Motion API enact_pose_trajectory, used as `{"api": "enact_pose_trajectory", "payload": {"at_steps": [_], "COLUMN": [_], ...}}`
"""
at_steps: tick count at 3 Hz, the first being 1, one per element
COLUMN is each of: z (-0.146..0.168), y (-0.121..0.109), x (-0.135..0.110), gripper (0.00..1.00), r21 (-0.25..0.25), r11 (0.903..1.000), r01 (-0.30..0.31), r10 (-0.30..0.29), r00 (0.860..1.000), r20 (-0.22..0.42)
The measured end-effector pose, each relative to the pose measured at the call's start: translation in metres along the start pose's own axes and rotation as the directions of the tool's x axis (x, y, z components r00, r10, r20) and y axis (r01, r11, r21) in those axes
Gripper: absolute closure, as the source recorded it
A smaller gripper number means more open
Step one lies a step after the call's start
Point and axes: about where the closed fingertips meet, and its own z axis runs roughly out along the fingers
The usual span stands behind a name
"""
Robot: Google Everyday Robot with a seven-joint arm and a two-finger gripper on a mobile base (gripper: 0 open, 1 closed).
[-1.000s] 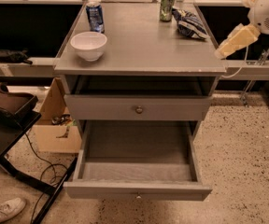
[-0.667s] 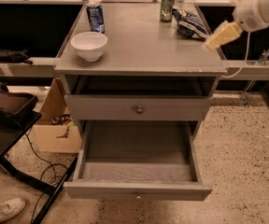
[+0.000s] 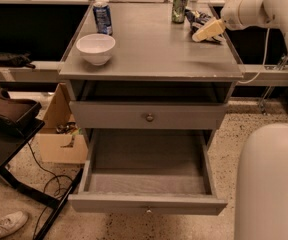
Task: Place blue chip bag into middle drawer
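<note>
Blue chip bag [image 3: 197, 18] lies at the far right of the tabletop [image 3: 154, 49], just beside the green can [image 3: 179, 6]. The gripper [image 3: 200, 34] hangs over the bag's near edge; it is fully open and holds nothing. The middle drawer [image 3: 146, 203] stands pulled out below. White bowl [image 3: 96, 48] and blue can [image 3: 102, 18] sit at the left.

Part of the blue chip bag [image 3: 196, 18] hidden behind the pincer [image 3: 207, 30], over the far corner of the tabletop [image 3: 154, 51]
</note>
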Motion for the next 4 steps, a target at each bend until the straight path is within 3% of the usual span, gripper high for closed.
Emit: {"api": "enact_pose_trajectory", "payload": {"at_steps": [1, 2, 3, 4], "z": [0.029, 0.065, 0.097, 0.097], "y": [-0.015, -0.015, 0.002, 0.002], "x": [0.003, 0.016, 0.036, 0.036], "gripper": [0.0, 0.0, 0.22, 0.45], "r21": [0.053, 0.082, 0.059, 0.059], "r11": [0.9986, 0.9959, 0.9895, 0.9891], "r01": [-0.007, -0.038, -0.132, -0.135], "r10": [0.005, 0.038, 0.134, 0.137], "r00": [1.0, 0.999, 0.99, 0.99], "r20": [0.03, 0.004, -0.037, -0.037]}}
